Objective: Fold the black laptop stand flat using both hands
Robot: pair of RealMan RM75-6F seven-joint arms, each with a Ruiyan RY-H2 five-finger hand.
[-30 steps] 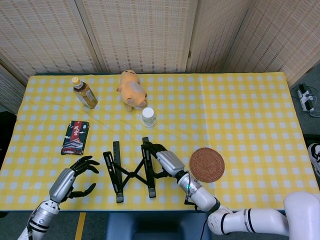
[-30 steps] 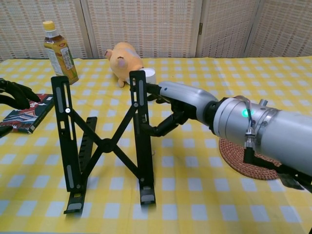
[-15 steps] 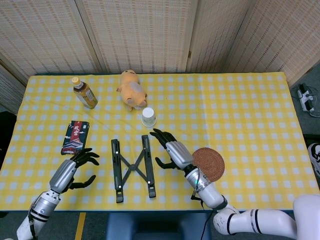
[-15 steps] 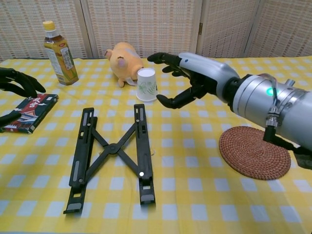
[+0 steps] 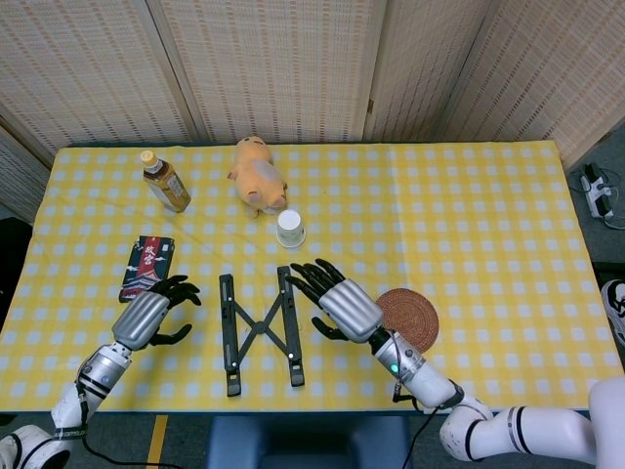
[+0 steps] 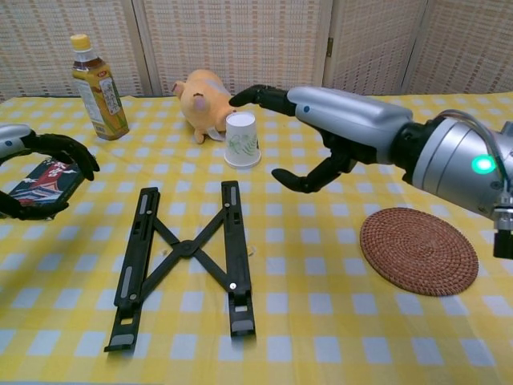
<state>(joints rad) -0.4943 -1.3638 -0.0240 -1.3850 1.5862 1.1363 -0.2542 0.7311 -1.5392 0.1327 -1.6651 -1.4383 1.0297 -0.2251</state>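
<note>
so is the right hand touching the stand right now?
No, the right hand hovers open above the table, apart from the flat laptop stand.

Your laptop stand (image 5: 259,330) lies flat on the table (image 5: 488,215), between your left hand (image 5: 146,316) and right hand (image 5: 342,305). Cup (image 5: 290,228) behind it; coaster (image 5: 410,318) right; packet (image 5: 147,267) left; bottle (image 5: 164,181) and plush toy (image 5: 258,174) farther back.

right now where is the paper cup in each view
Head view: the cup sits left of centre, just beyond the flat stand.
Chest view: the cup is upper centre, under the right hand's fingers.
Shared landmark: the plush pig, just behind and left of it.
</note>
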